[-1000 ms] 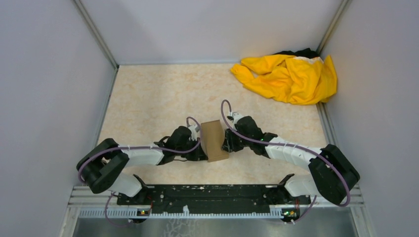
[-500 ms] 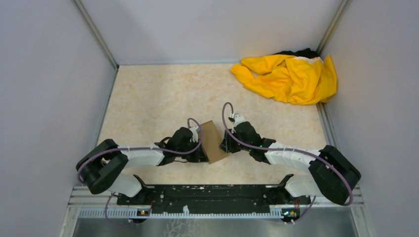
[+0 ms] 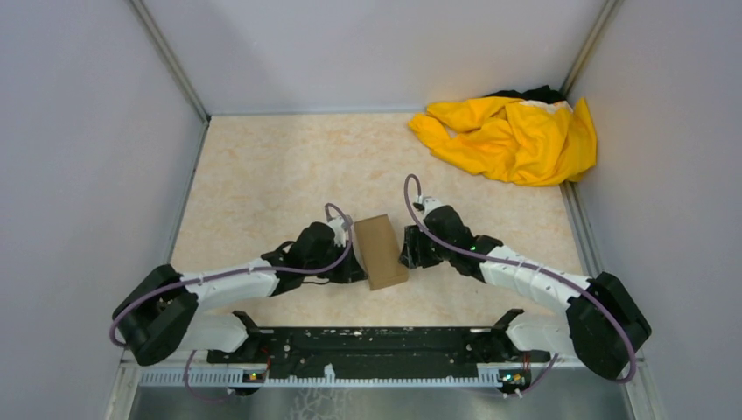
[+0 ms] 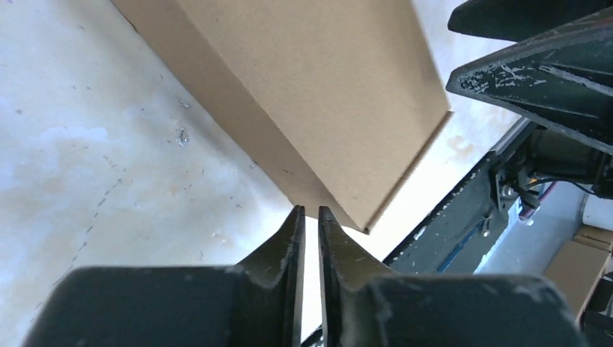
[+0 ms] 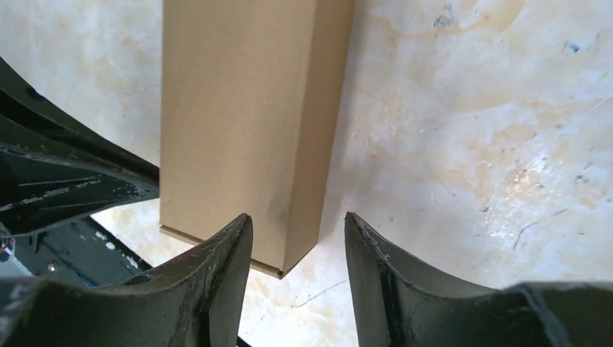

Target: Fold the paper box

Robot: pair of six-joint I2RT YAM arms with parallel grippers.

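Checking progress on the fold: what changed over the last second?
The left arm and right arm swung their rear links outward, toward the near edge; the right gripper shifted slightly right. The box tilted briefly, then settled about where it was. Left gripper and cloth stayed put.

We can read no text, label, brand, number or sign in any of the views. The paper box (image 3: 380, 251) shows us only plain brown cardboard on the faces we can see. The yellow cloth (image 3: 516, 138) and the marbled tabletop (image 3: 262, 175) carry no legible marking.
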